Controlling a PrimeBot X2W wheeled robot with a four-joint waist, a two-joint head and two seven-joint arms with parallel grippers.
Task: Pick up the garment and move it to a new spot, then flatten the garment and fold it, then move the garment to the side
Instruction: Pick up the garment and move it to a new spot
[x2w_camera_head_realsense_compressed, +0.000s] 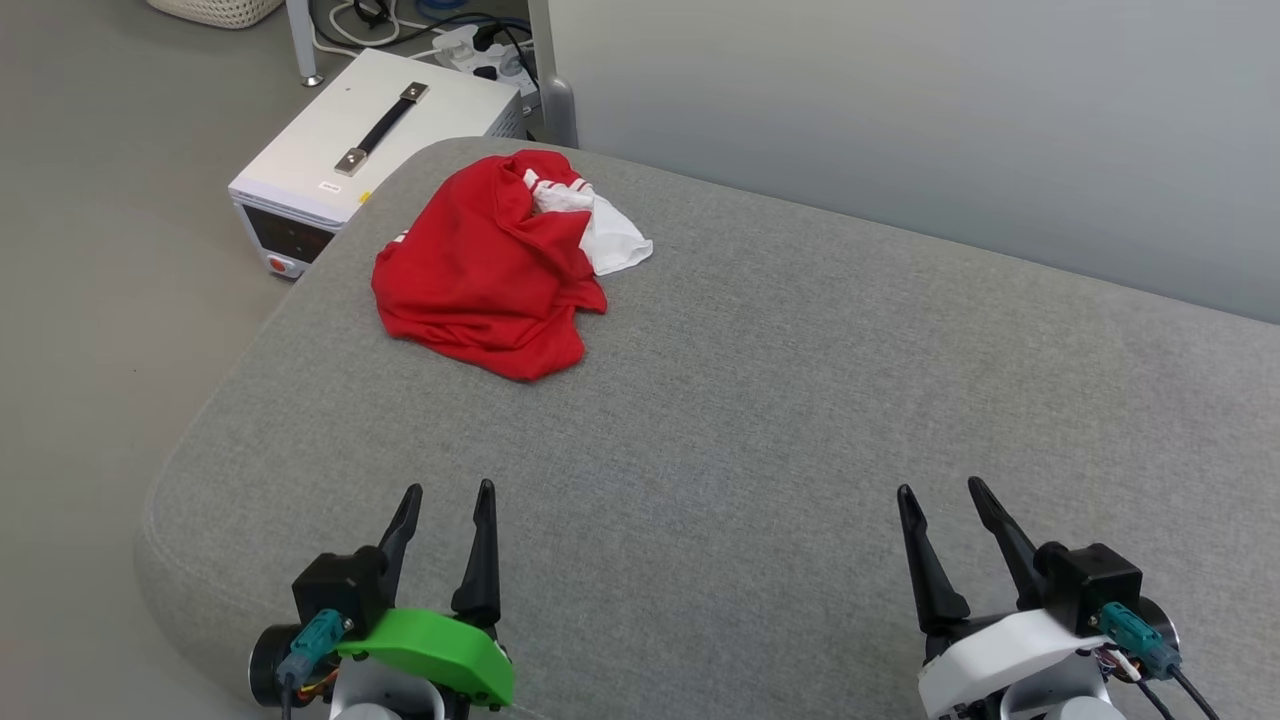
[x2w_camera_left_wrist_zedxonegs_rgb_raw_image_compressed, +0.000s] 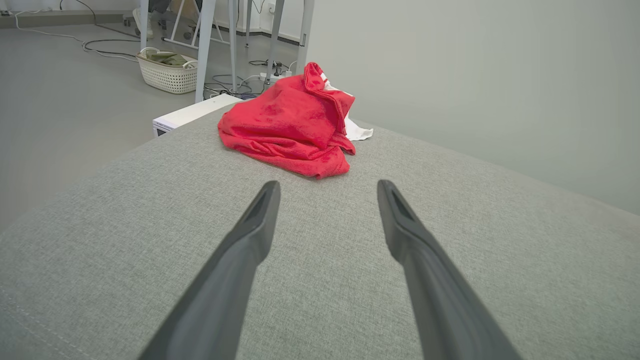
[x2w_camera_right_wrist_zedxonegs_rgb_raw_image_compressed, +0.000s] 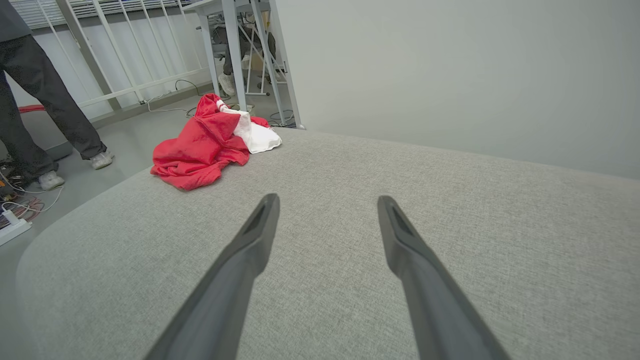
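Lying in a crumpled heap near the far left corner of the grey upholstered surface: the garment, with the red body bunched uppermost, a white sleeve spilling out on its right and striped trim showing at the top. It sits close to the rounded edge, not overhanging it.

Left gripper: fingers spread wide, nothing between them, poised over the near edge, well apart from the garment.

Right gripper: likewise spread wide and empty, over the near edge, farther from the heap.

Beyond the surface: a white box with a strap handle on the floor; a woven basket; a person's legs.

Step in hand, as judged: the first pick-up, not yet begun.

Handling note: the left arm is the nearer one. Approach from above and close on a thick raised fold of red so several layers come up together. Avoid the loose sleeve, which would likely drag the rest. Lift clear before carrying toward the open middle, where there is room to flatten.
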